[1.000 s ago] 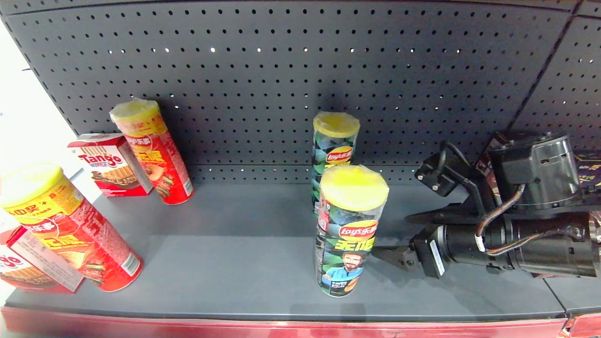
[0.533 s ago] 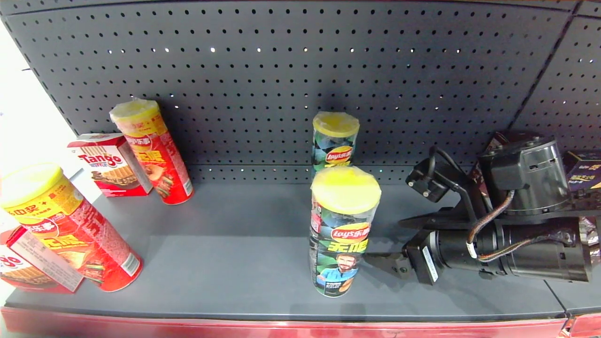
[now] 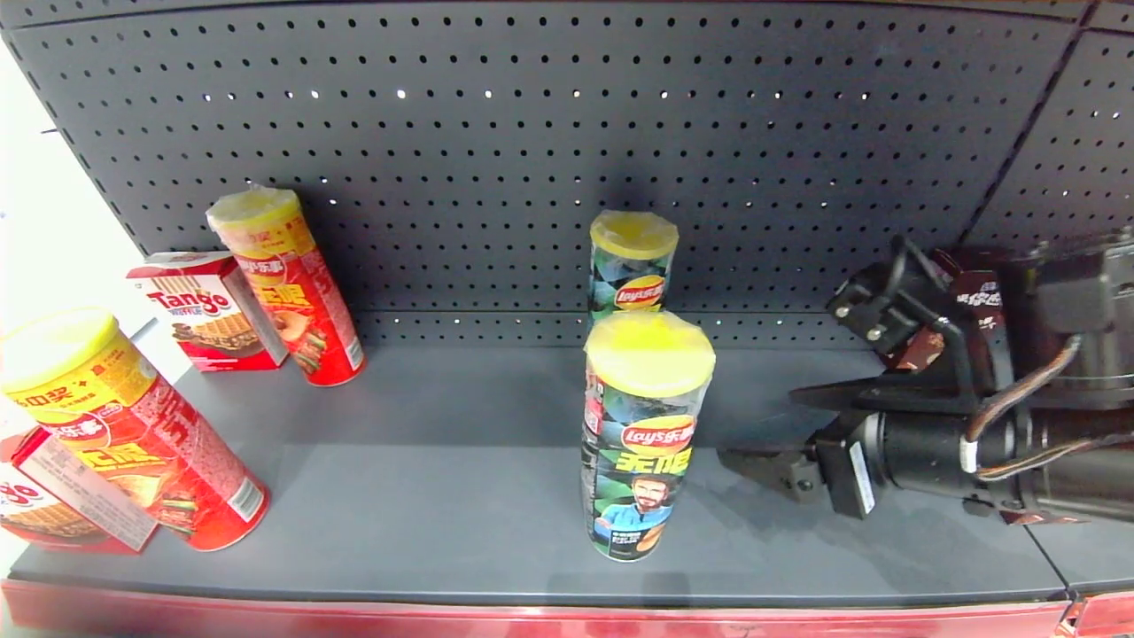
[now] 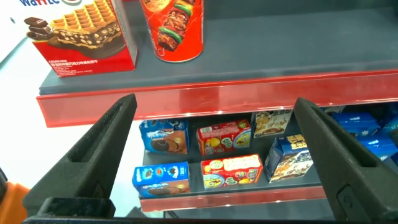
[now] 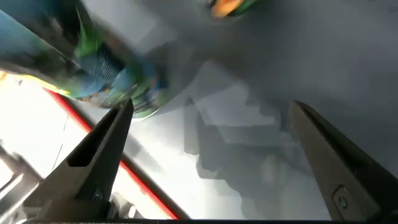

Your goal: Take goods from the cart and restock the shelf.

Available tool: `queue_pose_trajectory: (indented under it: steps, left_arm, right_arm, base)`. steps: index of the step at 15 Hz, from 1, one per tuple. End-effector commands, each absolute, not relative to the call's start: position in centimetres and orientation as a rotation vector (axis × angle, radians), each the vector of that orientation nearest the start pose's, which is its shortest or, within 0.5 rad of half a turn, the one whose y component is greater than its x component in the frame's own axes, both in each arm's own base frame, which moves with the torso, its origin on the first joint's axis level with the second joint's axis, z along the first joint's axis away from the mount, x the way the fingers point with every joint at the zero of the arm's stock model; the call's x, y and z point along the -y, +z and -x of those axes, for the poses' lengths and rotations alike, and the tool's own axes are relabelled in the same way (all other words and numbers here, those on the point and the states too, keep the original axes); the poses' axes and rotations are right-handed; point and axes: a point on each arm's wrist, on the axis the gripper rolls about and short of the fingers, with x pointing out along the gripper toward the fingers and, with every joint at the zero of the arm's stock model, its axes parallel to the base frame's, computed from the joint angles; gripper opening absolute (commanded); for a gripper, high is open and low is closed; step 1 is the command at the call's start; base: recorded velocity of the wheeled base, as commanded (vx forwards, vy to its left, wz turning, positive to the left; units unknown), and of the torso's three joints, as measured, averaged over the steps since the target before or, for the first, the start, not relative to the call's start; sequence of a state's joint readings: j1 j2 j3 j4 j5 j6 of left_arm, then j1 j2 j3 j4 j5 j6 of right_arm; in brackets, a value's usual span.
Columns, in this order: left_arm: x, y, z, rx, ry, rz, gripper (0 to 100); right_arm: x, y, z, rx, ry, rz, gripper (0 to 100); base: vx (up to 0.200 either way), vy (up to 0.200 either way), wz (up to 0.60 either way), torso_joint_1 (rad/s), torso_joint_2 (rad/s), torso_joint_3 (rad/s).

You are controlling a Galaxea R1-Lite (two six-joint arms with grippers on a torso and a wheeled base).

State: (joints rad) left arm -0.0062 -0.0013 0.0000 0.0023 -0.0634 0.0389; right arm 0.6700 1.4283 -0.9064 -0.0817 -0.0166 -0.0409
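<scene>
A green chips can point(image 3: 645, 434) with a yellow lid stands upright near the front of the grey shelf point(image 3: 443, 478). A second green can point(image 3: 631, 264) stands behind it by the pegboard. My right gripper point(image 3: 757, 427) lies level just to the right of the front can, open and apart from it. The right wrist view has that can point(image 5: 93, 68) blurred beyond the open right gripper point(image 5: 211, 109). My left gripper point(image 4: 214, 104) is open and holds nothing, in front of the red shelf edge point(image 4: 217, 96).
Two red chips cans point(image 3: 288, 283) point(image 3: 133, 425) and two waffle boxes point(image 3: 208, 310) point(image 3: 53, 496) stand at the shelf's left. Dark boxes point(image 3: 966, 301) sit behind my right arm. A lower shelf holds several small boxes point(image 4: 224, 155). Bare shelf lies between the red and green cans.
The front green can shifted slightly left as my right gripper moved left beside it. The right gripper has since drawn back to the right, leaving a gap to the can.
</scene>
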Motion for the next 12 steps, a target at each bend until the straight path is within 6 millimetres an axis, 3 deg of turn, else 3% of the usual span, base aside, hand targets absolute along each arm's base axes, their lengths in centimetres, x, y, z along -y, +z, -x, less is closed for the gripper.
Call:
queue_pose_trajectory:
  steps: [1,2,3,5,6,7,8,9,12]
  left_arm:
    - [0.1,7.5,2.3,-0.002,-0.075,-0.038,100]
    - [0.2,7.5,2.3,0.0,-0.08,-0.038,100]
    - [0.2,7.5,2.3,-0.002,-0.081,-0.038,100]
    - [0.2,7.5,2.3,0.0,-0.081,-0.04,100]
    - [0.2,7.5,2.3,0.0,-0.081,-0.038,100]
    - [0.2,7.5,2.3,0.0,-0.081,-0.04,100]
    - [0.2,7.5,2.3,0.0,-0.081,-0.04,100]
    - [0.2,7.5,2.3,-0.001,-0.081,-0.04,100]
    - [0.2,7.5,2.3,-0.001,-0.083,-0.04,100]
  right_arm:
    - [-10.6,27.7,-16.1,-0.191,0.522,0.106,100]
    - [-9.9,28.3,-15.6,-0.144,0.485,0.091,100]
    - [-8.3,29.6,-13.8,-0.043,0.41,0.055,100]
    - [-5.7,30.2,-10.3,0.057,0.355,0.024,100]
    - [-5.5,30.2,-10.1,0.064,0.351,0.023,100]
    - [-3.0,30.0,-6.7,0.143,0.289,0.004,100]
    - [-3.0,30.0,-6.7,0.143,0.289,0.004,100]
    - [-0.9,27.8,-3.0,0.202,0.243,-0.009,100]
    - [1.0,20.8,1.4,0.209,0.135,-0.002,100]
  base:
    - [0.0,0.0,0.0,0.0,0.0,0.0]
    - [0.0,0.0,0.0,0.0,0.0,0.0]
    - [0.0,0.0,0.0,0.0,0.0,0.0]
    - [0.0,0.0,0.0,0.0,0.0,0.0]
    - [0.0,0.0,0.0,0.0,0.0,0.0]
    - [0.0,0.0,0.0,0.0,0.0,0.0]
    - [0.0,0.0,0.0,0.0,0.0,0.0]
    - [0.0,0.0,0.0,0.0,0.0,0.0]
    - [0.0,0.0,0.0,0.0,0.0,0.0]
